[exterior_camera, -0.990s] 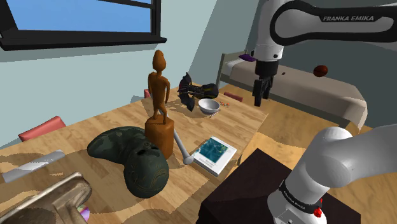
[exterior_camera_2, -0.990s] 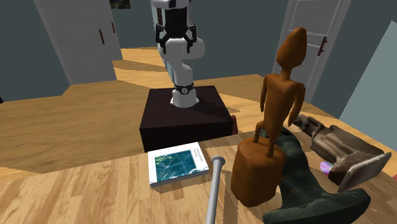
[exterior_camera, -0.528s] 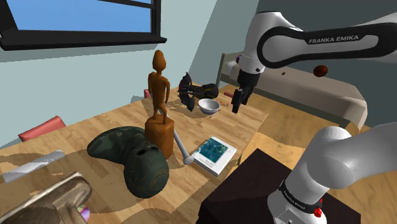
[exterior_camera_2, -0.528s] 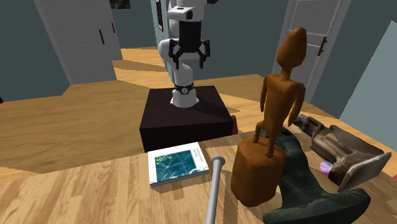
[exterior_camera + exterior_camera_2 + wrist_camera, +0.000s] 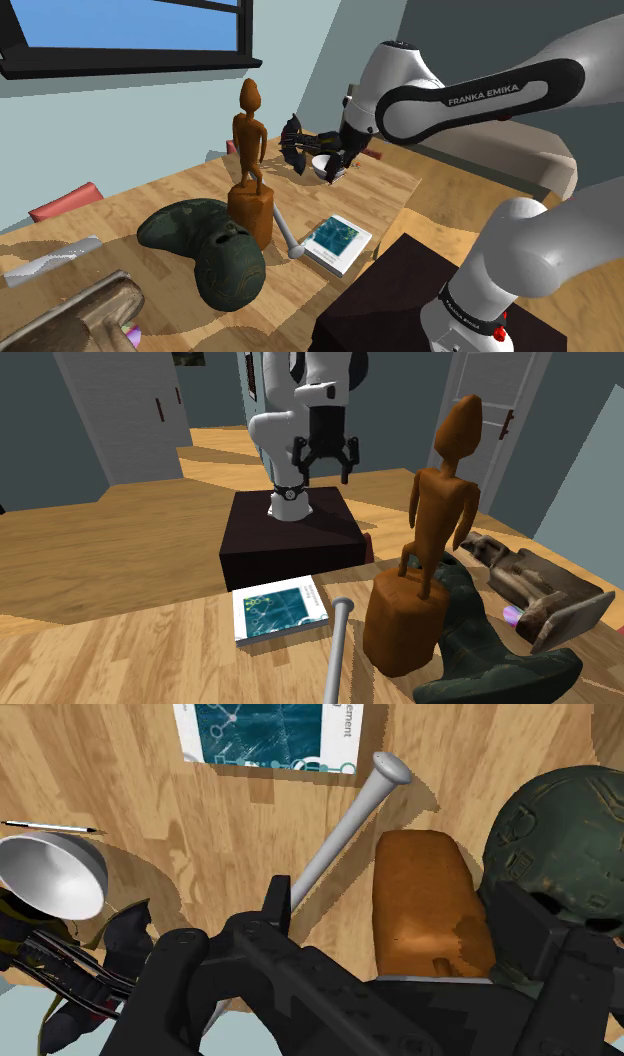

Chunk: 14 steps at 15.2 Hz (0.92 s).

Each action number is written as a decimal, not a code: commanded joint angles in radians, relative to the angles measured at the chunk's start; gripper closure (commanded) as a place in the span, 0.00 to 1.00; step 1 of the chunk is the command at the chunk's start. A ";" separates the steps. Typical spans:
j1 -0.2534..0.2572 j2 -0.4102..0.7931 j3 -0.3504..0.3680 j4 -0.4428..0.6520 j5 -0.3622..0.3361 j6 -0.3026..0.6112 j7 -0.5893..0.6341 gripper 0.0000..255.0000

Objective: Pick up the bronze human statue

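Standing upright on the wooden counter (image 5: 185,186), the brown human statue (image 5: 249,165), slim, long-headed and set on a blocky base, sits just beside a dark green mask (image 5: 215,255); the tool (image 5: 325,468) hovers well apart, fingers spread.

Bright, even light; soft shadows fall across the wooden table (image 5: 180,190).

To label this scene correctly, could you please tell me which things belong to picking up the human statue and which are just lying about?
Part of the job:
brown human statue on its block base
the open hand

Lying about:
teal-covered book
grey bat
white bowl
dark green sculpted head
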 commanded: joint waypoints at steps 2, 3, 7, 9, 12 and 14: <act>-0.004 0.087 0.035 -0.004 -0.021 0.187 0.035 0.00; -0.008 0.117 0.051 0.000 -0.032 0.241 0.053 0.00; -0.055 0.241 0.133 0.034 -0.117 0.448 0.151 0.00; -0.109 0.304 0.195 0.063 -0.197 0.541 0.229 0.00; -0.250 0.398 0.331 0.127 -0.412 0.656 0.424 0.00; -0.398 0.462 0.464 0.194 -0.658 0.704 0.640 0.00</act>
